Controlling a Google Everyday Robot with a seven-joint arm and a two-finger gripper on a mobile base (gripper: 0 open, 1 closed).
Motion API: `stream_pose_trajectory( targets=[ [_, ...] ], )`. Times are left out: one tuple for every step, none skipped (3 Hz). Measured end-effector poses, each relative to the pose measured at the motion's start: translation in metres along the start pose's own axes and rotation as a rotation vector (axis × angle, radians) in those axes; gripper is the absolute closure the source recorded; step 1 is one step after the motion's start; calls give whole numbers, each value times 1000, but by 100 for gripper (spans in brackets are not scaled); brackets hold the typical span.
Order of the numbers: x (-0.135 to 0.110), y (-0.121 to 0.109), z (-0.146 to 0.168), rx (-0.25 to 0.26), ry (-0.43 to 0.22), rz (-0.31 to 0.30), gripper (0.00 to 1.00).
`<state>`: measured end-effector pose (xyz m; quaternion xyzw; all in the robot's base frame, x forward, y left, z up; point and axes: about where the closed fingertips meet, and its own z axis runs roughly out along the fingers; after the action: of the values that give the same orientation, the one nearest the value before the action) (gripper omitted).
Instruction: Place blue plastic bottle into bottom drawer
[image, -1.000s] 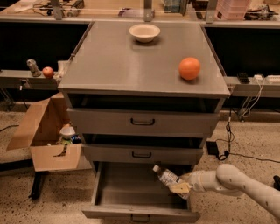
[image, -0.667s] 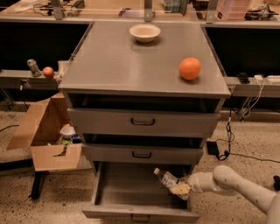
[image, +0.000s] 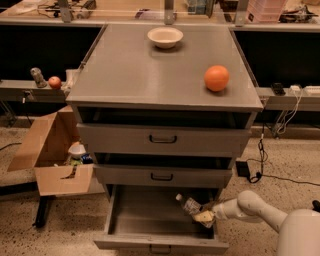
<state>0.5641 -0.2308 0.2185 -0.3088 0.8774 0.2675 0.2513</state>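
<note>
Speckled flooring runs under a grey metal cabinet that stands before a long dark workbench. The cabinet has three drawers: the top drawer and the middle drawer are each drawn out only slightly, with a dark gap above the front, and the bottom drawer is pulled far out, showing its plain grey floor. On the cabinet top sit one white bowl near the back edge and one orange towards the right edge, well apart. One white arm reaches in low from the right, and its gripper hangs over the right side of the bottom drawer, under the middle drawer's front, with its fingers clamped around the lower end of the one blue plastic bottle. The bottle is tilted, its white cap pointing up and left, above the drawer's floor near the right wall. The left and middle of the drawer lie bare. To the left of the cabinet, one open cardboard box stands on the floor close to the drawer's left side. One small red fruit rests on a ledge beyond it. On the right, a black power brick with a cable lies on the floor just behind the arm.
</note>
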Motion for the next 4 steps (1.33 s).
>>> stream_pose_trajectory(
  targets=[
    [6,-2,18,-15,-7,10,100],
    [7,13,33,-54,-15,-4,100],
    [7,14,34,-55,-15,-4,81],
    [7,14,34,-55,-15,-4,59]
  ],
)
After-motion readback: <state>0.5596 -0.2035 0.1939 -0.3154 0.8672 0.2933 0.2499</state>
